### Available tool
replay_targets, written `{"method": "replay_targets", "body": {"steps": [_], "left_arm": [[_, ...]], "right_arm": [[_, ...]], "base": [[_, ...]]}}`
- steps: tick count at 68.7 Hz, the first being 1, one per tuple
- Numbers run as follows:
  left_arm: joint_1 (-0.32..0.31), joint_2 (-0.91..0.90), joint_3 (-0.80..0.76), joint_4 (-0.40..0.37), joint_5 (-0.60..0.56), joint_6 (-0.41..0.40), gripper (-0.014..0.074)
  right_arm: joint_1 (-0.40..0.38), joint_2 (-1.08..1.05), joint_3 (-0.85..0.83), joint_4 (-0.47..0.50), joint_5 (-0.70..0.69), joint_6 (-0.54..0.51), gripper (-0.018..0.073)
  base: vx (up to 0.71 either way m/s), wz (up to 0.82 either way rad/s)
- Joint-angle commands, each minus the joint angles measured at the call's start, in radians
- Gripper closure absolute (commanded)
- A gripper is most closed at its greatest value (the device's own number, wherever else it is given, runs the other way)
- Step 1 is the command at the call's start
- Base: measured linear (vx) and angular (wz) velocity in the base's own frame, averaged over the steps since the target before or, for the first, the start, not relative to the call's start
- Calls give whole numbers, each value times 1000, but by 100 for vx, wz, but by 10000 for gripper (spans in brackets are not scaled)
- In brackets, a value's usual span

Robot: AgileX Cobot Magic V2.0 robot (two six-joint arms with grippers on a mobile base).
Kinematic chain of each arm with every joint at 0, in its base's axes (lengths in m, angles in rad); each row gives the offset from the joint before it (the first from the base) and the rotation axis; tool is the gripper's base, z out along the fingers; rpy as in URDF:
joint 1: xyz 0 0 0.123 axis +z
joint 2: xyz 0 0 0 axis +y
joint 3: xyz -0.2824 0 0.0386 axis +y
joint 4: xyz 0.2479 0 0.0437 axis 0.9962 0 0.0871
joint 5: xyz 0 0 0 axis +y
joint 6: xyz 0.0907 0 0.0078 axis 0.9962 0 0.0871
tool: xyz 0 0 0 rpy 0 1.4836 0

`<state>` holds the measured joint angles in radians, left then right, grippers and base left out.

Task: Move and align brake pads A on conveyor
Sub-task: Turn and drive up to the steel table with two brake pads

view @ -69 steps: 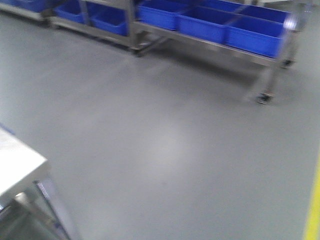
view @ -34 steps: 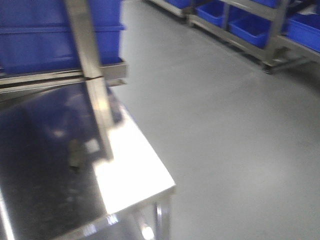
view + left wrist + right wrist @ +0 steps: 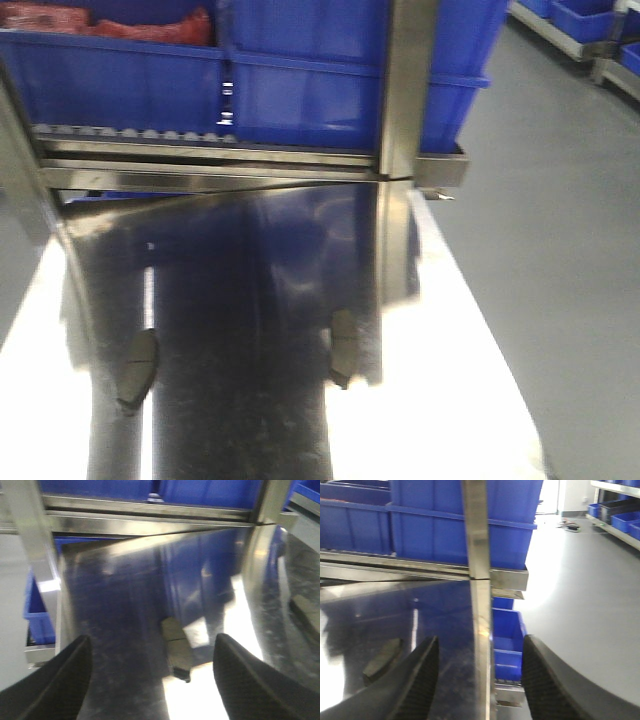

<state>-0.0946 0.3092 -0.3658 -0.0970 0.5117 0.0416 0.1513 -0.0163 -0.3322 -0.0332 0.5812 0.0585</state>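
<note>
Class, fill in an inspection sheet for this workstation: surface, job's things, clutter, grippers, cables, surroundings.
Surface: shiny steel tabletop, strongly reflective.
Job's things: two brake pads lying flat on the tabletop, well apart; conveyor not in view.
Clutter: nothing seen.
Grippers: left gripper open, empty; right gripper open, empty.
Cables: nothing seen.
Surroundings: blue bins on a steel rack behind the tabletop; grey floor beside it.
</note>
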Motion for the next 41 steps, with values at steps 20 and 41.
{"method": "replay_targets", "body": {"steps": [20,41], "left_arm": [[-7,11,-27,-10,-75,-4,94],[-7,11,-27,-10,-75,-4,94]], "right_arm": [[0,16,-26,-8,-70,-8,199],[0,16,-26,-8,-70,-8,199]], "base": [[9,36],[1,3]]}}
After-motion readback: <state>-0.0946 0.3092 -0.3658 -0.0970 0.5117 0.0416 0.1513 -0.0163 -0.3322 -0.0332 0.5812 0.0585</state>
